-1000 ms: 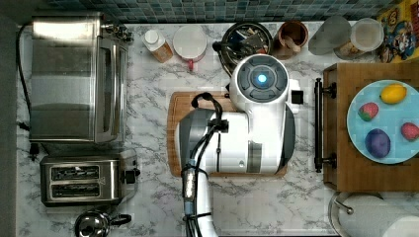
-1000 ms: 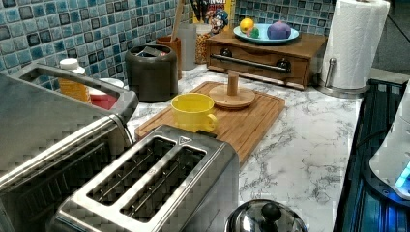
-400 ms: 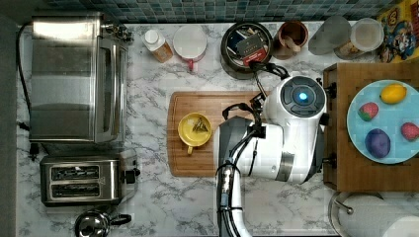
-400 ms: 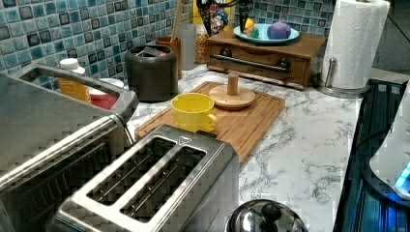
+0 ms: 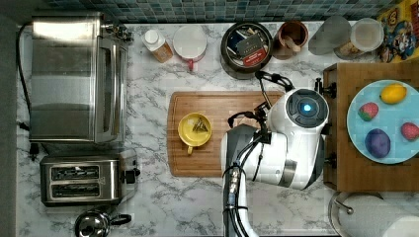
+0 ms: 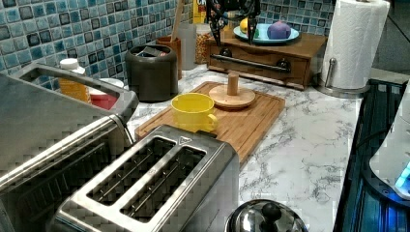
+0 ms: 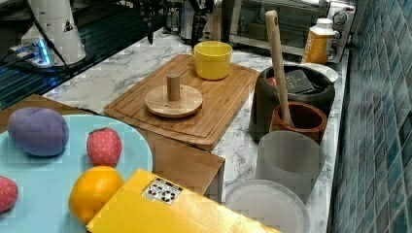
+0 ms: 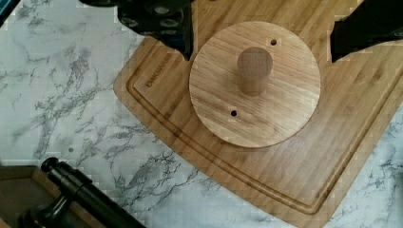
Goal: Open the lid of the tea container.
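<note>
Tea container [image 5: 246,48] is seen standing on the marble surface [image 5: 148,207] by the tiled back wall, uncovered, with red and dark packets visible inside from the top view. In the top view it is placed between a white-topped red vessel [image 5: 189,43] on the top view's left and a brown wooden cup [image 5: 291,38] on the top view's right; a wooden utensil [image 7: 277,58] is seen upright in that cup in the right view. Round wooden lid [image 8: 254,83], with an upright knob at its centre, is recorded lying flat on the bamboo cutting board [image 5: 217,106], near one corner, apart from the container. In the left view the lid [image 6: 232,94] lies just beyond a yellow mug [image 6: 193,111] on the same board. Pincer [image 8: 259,35] is held above the lid in the wrist view, fingers [image 8: 166,19] spread wide on either side of the knob, touching neither knob nor disc as far as can be judged. In the top view the white arm [image 5: 281,143] is seen over the board's right end. A blue plate [image 5: 383,123] with toy fruit rests on a wooden box at the top view's right, and a toaster [image 5: 81,178] at the top view's lower left.
</note>
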`<action>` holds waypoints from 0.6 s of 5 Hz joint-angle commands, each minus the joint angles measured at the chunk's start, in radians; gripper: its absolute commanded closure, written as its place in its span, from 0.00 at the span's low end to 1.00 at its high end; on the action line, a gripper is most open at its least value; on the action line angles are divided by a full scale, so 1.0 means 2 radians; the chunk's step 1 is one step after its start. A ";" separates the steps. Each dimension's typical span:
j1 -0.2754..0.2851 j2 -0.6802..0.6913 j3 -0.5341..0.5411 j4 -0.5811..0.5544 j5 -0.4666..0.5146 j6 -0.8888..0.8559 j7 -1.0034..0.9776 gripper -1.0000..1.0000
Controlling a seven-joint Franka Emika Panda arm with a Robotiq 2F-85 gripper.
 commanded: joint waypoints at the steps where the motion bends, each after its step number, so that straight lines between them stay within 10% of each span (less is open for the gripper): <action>1: 0.000 -0.010 0.004 -0.062 0.026 0.103 -0.024 0.00; 3: -0.002 0.032 0.003 -0.036 0.020 0.088 -0.006 0.00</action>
